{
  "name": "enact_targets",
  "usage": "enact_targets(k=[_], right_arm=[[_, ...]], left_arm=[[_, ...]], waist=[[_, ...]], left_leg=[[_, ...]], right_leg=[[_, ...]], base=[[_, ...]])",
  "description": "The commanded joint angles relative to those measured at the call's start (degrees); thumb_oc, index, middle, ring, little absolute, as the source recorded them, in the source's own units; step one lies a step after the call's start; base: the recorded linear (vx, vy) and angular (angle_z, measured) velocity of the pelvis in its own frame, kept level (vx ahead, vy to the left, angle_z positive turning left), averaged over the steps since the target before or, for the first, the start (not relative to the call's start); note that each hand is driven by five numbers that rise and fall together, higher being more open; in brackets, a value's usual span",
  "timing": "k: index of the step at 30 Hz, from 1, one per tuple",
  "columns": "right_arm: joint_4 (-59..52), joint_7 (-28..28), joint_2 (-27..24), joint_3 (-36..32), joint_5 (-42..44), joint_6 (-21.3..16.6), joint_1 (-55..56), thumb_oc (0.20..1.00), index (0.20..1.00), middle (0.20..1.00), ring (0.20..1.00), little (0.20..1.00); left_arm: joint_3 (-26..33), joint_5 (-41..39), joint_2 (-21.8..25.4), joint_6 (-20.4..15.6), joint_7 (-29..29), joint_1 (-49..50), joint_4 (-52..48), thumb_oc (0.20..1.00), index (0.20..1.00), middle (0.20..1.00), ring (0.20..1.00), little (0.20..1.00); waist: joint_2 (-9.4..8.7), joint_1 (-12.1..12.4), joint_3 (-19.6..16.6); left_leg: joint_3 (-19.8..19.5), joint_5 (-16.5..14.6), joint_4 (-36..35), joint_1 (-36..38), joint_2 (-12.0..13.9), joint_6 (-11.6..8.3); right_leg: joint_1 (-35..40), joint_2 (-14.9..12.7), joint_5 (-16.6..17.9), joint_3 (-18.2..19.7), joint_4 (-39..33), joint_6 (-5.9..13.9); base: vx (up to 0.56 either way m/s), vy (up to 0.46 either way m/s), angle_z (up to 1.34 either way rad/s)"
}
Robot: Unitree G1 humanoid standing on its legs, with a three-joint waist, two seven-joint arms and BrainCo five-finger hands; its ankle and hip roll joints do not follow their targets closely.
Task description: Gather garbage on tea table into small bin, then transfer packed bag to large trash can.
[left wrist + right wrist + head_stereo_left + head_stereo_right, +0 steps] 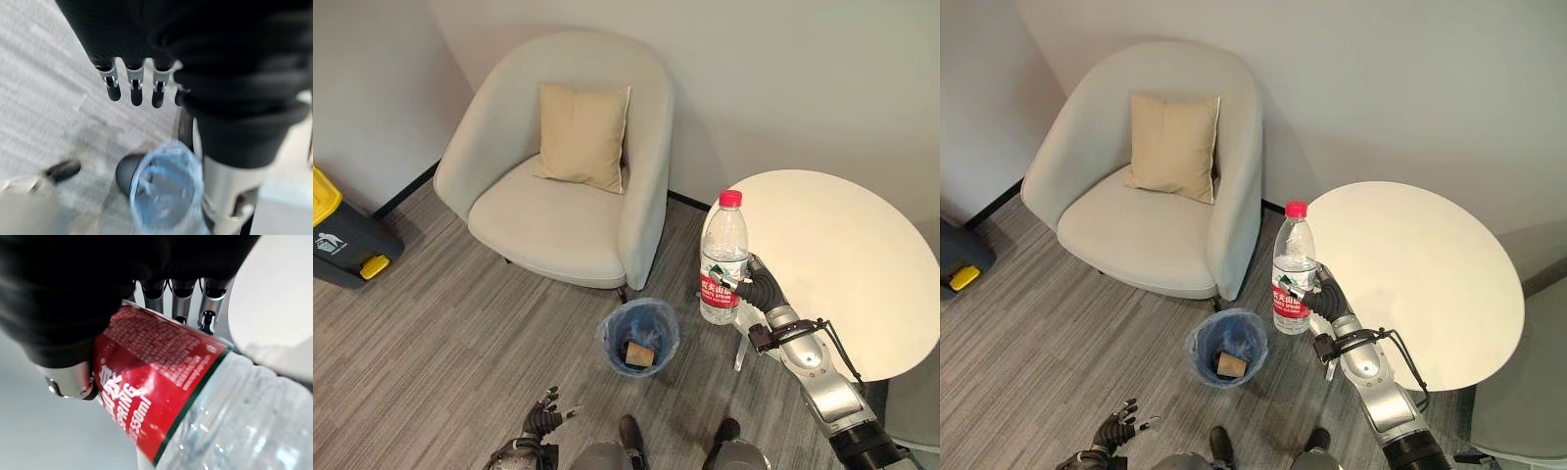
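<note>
- Right hand (756,285) grips the clear ribbed plastic bottle (722,257) upright, red cap uppermost, beside the round table's (842,255) left edge.
- Blue-lined small bin (638,336) stands near-left on the floor.
- Left hand (544,418) hangs low, fingers loosely spread.

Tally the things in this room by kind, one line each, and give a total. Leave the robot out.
Bottle: 1, held in the right hand
Small bin: 1, with a brown item inside
Large trash can: 1
Armchair: 1
Cushion: 1
Round table: 1
Total: 6
</note>
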Motion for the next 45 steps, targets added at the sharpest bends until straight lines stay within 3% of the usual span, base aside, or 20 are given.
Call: enact_targets(k=[1,3,8,20,24,28,39,45], right_arm=[[-2.9,0.2,-1.3,0.2,-0.3,-3.2,-3.5,0.200,0.200,0.200,0.200,0.200],[-3.1,0.6,-1.4,0.5,-0.3,-3.3,-3.4,0.200,0.200,0.200,0.200,0.200],[-2.8,1.1,-2.7,0.9,-1.9,-3.3,-2.7,0.200,0.200,0.200,0.200,0.200],[1.9,3.4,-4.7,5.5,-4.5,-2.3,-3.9,0.200,0.200,0.200,0.200,0.200],[4.5,0.1,-4.3,8.8,-6.1,-2.5,-12.2,0.200,0.200,0.200,0.200,0.200],[7.2,-4.2,-2.7,9.0,-6.9,-2.4,-16.6,0.200,0.200,0.200,0.200,0.200],[16.7,-13.8,-0.9,10.7,-10.3,-0.4,-28.2,0.200,0.200,0.200,0.200,0.200],[24.0,-15.2,-0.7,12.1,-10.7,0.8,-34.4,0.200,0.200,0.200,0.200,0.200]], left_arm=[[0.3,0.7,3.4,-2.2,0.8,-0.1,-3.6,1.000,1.000,1.000,1.000,1.000],[0.1,0.9,3.6,-2.3,0.6,-0.4,-3.5,1.000,1.000,1.000,1.000,1.000],[-0.6,1.0,3.7,-2.4,0.3,-1.0,-4.6,1.000,1.000,1.000,1.000,1.000],[-1.2,2.5,4.1,-2.2,-0.8,0.8,-4.4,1.000,1.000,1.000,1.000,1.000],[-3.1,0.8,4.9,-3.0,1.6,-4.1,-6.2,1.000,1.000,1.000,1.000,1.000],[-4.6,-1.2,5.1,-3.7,4.1,-7.5,-7.9,1.000,1.000,1.000,1.000,1.000],[-7.3,-5.1,5.4,-4.7,8.2,-14.1,-11.9,1.000,1.000,1.000,1.000,1.000],[-8.4,-5.7,6.3,-5.1,8.5,-16.6,-13.2,1.000,1.000,1.000,1.000,1.000]], waist=[[-0.32,0.1,-1.1],[-0.25,-0.2,-0.7],[-0.74,-1.5,2.6],[-0.11,-0.3,1.9],[0.45,0.4,7.2],[1.05,0.9,9.8],[2.09,2.0,14.3],[2.98,2.6,14.0]], left_leg=[[-6.7,-3.6,5.2,-3.9,2.3,-4.59],[-7.9,-3.7,4.7,-3.2,1.9,-4.31],[-13.4,-4.3,7.2,-3.7,-0.2,-3.83],[-15.5,-3.5,7.3,-5.0,0.2,-5.79],[-16.4,-2.8,12.7,-13.2,0.9,-6.71],[-17.3,-3.5,18.9,-21.7,1.0,-6.83],[-19.2,-6.7,33.5,-43.9,0.4,-6.35],[-19.8,-7.2,38.7,-54.2,-0.6,-5.72]], right_leg=[[5.2,8.0,-3.0,6.2,-9.7,1.63],[4.0,8.4,-2.4,6.7,-10.2,1.44],[-0.9,10.5,-1.0,12.0,-9.0,1.57],[2.0,10.9,-1.4,9.4,-12.4,-0.01],[-4.8,10.1,-2.0,8.4,-7.2,-0.88],[-13.0,8.9,-3.7,7.6,-0.1,-1.64],[-35.2,6.5,-9.6,8.5,17.2,-3.37],[-45.7,5.3,-11.4,9.5,24.2,-3.99]], base=[[0.18,0.097,1.01],[0.10,0.028,0.55],[0.02,-0.010,0.43],[0.01,-0.081,0.25],[-0.22,-0.055,0.04],[-0.17,-0.043,0.26],[-0.07,-0.008,0.14],[-0.04,0.002,0.21]])
